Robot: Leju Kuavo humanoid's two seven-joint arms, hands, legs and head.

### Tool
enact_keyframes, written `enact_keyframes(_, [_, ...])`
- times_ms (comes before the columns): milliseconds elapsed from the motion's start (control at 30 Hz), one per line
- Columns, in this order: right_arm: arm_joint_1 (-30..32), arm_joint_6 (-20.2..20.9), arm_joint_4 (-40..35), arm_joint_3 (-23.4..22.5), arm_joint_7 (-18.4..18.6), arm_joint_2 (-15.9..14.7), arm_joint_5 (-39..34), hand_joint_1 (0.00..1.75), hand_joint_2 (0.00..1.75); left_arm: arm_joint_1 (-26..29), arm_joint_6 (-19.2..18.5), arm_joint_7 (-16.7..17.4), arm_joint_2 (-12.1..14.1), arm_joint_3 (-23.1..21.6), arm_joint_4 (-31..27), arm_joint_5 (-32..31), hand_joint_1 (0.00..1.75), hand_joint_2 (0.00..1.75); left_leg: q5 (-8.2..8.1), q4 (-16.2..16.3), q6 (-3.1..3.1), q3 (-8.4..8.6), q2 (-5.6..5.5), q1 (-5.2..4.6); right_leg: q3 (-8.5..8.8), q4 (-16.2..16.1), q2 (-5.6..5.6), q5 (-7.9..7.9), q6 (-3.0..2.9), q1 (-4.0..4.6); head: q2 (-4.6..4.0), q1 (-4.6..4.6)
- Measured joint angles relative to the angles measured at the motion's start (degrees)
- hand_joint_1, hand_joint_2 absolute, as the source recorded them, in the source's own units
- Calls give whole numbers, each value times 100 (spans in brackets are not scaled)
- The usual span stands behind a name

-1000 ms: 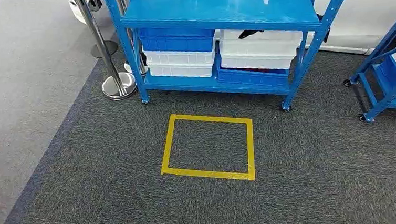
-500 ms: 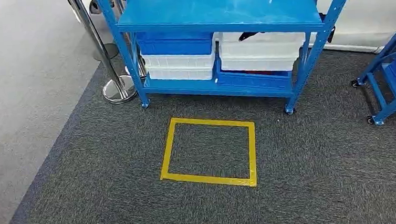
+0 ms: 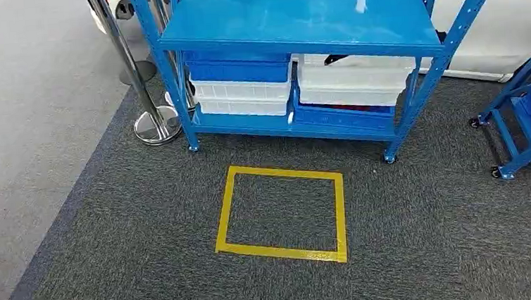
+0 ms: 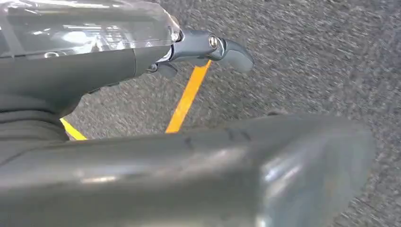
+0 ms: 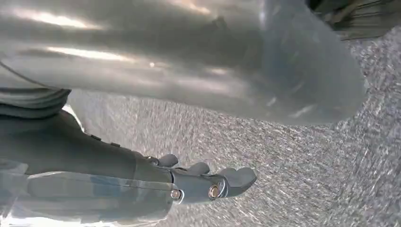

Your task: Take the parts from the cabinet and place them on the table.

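Nearest, in the wrist views, the left hand (image 4: pixel 208 47) and the right hand (image 5: pixel 208 182) are seen above grey carpet (image 3: pixel 424 238), fingers loosely extended and nothing held (both open). In the lower centre of the head view a yellow tape square (image 3: pixel 280 214) is marked on the carpet. Beyond it, in the upper centre, stands the blue cabinet (image 3: pixel 296 21); white bins (image 3: pixel 353 82) and blue bins (image 3: pixel 239 70) are stacked on its lower shelf. The parts inside cannot be made out. A chrome post (image 3: pixel 130 68) stands at upper left.
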Motion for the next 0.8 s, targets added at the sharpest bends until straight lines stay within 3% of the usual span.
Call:
enact_keyframes(67, [3,2,0,-37,0,0,-15,0,0,9,0,2,-7,-9,0,0,0,0,-116,0,-42,141,69,8,142,-618,-123,496,-30,3,0,0])
enact_keyframes(100, [12,-9,0,-61,2,0,-26,0,0,24,0,2,-7,-20,0,0,0,0,-205,0,-81,187,120,-7,168,-994,-392,959,-79,19,0,2])
enact_keyframes(133, [-6,-24,7,-81,13,7,-24,0,0,23,0,7,0,-39,2,-2,0,0,-282,48,-119,268,144,-33,142,-982,-431,749,-144,59,0,-4])
enact_keyframes(167, [-40,-55,4,-96,22,9,-9,0,0,-11,2,11,0,-50,2,-2,0,0,-349,24,-162,255,196,-45,164,-949,-384,784,-216,64,0,-11])
enact_keyframes(200, [-39,-96,0,-109,31,15,15,0,0,-25,7,13,0,-52,2,2,0,0,-366,23,-206,384,250,-43,180,-966,-315,759,-256,69,0,-4])
enact_keyframes(267, [-40,-138,0,-133,74,24,35,0,0,-74,9,9,0,-66,2,-2,0,0,-329,208,-242,363,236,-36,310,-998,-214,706,-322,38,2,-9])
enact_keyframes(300, [-33,-155,0,-138,94,26,39,0,0,-74,18,9,0,-81,2,2,0,0,-289,514,-271,234,80,-7,392,-1029,-210,665,-363,32,0,-4])
enact_keyframes(333, [-39,-188,0,-148,111,26,50,0,0,-70,17,9,-2,-85,2,4,0,0,-314,965,-300,-39,-38,12,440,-1042,-180,625,-399,27,0,-9])
enact_keyframes(367, [-45,-221,-2,-151,125,26,68,0,0,-73,20,9,-2,-90,2,9,0,0,-466,1423,-341,-365,-92,36,482,-1047,-131,582,-405,27,0,-11])
enact_keyframes(400, [-50,-234,-2,-151,127,26,96,0,0,-65,20,13,-2,-90,2,22,0,0,-732,1784,-368,-659,-107,53,532,-1047,-80,529,-408,28,0,-7])
enact_keyframes(433, [-51,-238,-2,-151,131,26,123,0,0,-57,22,13,-2,-92,2,30,0,0,-977,1985,-372,-879,-107,58,597,-1047,-35,472,-405,28,0,-11])
enact_keyframes(467, [-49,-240,-2,-151,144,26,135,0,0,-47,22,13,-2,-94,2,37,0,0,-1096,2006,-369,-1024,-107,60,677,-1047,6,414,-397,27,0,-9])
enact_keyframes(500, [-47,-240,-2,-151,162,28,136,0,0,-43,24,13,-2,-96,2,37,0,0,-1074,1845,-361,-1089,-107,61,775,-1047,35,343,-386,27,0,-9])
enact_keyframes(533, [-45,-240,0,-148,171,31,136,0,0,-34,28,13,-2,-96,2,46,0,0,-842,1502,-327,-1078,-107,59,890,-1049,54,262,-369,28,0,-9])
enact_keyframes(567, [-35,-240,0,-151,179,42,136,0,0,-25,33,13,2,-96,2,46,0,0,-454,1114,-277,-1045,-107,48,986,-1052,56,190,-354,31,0,-9])
enact_keyframes(600, [-18,-234,0,-151,190,46,149,0,0,-2,37,13,4,-96,4,50,0,0,132,708,-214,-1035,-105,24,1034,-1071,58,123,-339,29,0,-7])
enact_keyframes(633, [-29,-212,13,-148,192,61,140,0,0,15,42,13,13,-96,13,61,0,0,421,463,-181,-1138,-112,-18,1100,-1016,75,63,-305,54,0,-11])
enact_keyframes(667, [-41,-177,11,-155,192,66,94,0,0,14,41,13,13,-96,11,72,0,0,363,488,-167,-1099,-172,-30,1107,-1051,147,-11,-249,59,0,-4])
enact_keyframes(700, [-67,-155,2,-166,190,66,63,0,0,27,46,4,7,-96,11,87,0,0,423,465,-137,-1043,-173,-37,1177,-1083,148,-41,-218,53,2,-11])
enact_keyframes(733, [-50,-171,2,-177,188,63,66,0,0,18,50,0,2,-96,11,114,0,0,408,431,-96,-1006,-156,-32,1217,-1003,150,37,-166,64,0,-7])
enact_keyframes(767, [-61,-208,-2,-181,192,63,118,0,0,13,59,-11,2,-96,11,120,0,0,395,385,-47,-865,-163,-25,1261,-981,148,26,-129,65,0,-7])
enact_keyframes(800, [-63,-227,-4,-179,222,55,188,0,0,4,59,-19,-9,-96,9,125,0,0,383,327,-15,-780,-148,-16,1221,-808,102,5,-119,37,0,-5])
